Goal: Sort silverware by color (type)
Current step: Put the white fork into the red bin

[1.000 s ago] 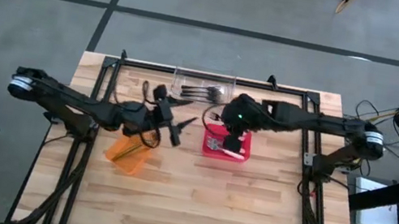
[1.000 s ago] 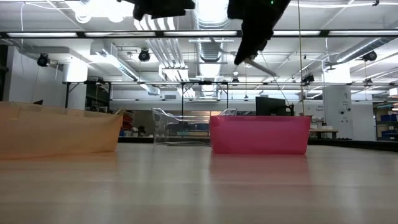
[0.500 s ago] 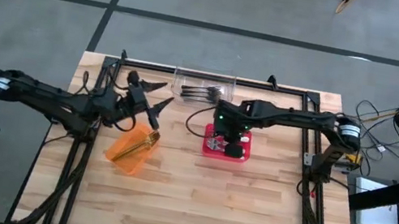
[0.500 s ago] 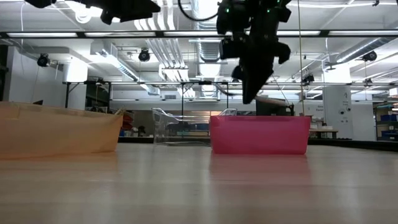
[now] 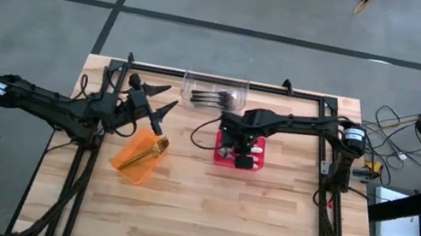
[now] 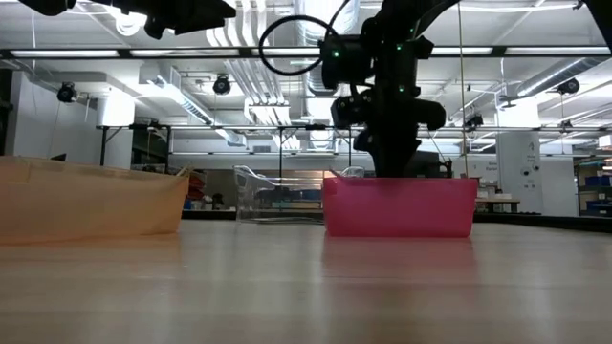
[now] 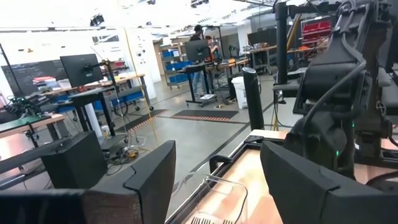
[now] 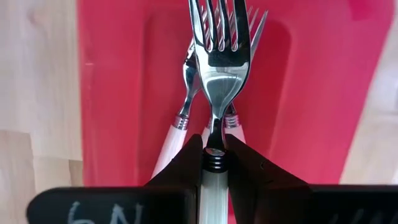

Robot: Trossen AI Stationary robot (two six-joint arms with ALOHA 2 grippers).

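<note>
My right gripper reaches down into the red bin, shut on a shiny silver fork with a white handle. Beneath it, other white-handled silver forks lie on the bin's floor. In the low view the right gripper dips behind the red bin's wall. My left gripper hangs open and holds nothing, above the table near the orange bin's far end. A gold utensil lies in that bin. Dark forks lie in the clear bin. My right gripper pinches the fork between its two fingers where the metal neck meets the white handle. The fingers come steeply from above and lie along the fork. The tines point ahead of the fingertips, over the forks in the bin; whether they touch, I cannot tell.
The three bins stand in the table's far half: orange bin left, clear bin at the far edge, red in the middle. A black frame rail runs along the far edge. Bare wood fills the near half.
My right gripper has sunk with the fork into the red bin and tipped to point more steeply down. My left gripper has drawn back from over the orange bin toward the table's far left, still open; the gold utensil now shows lying in the orange bin.
</note>
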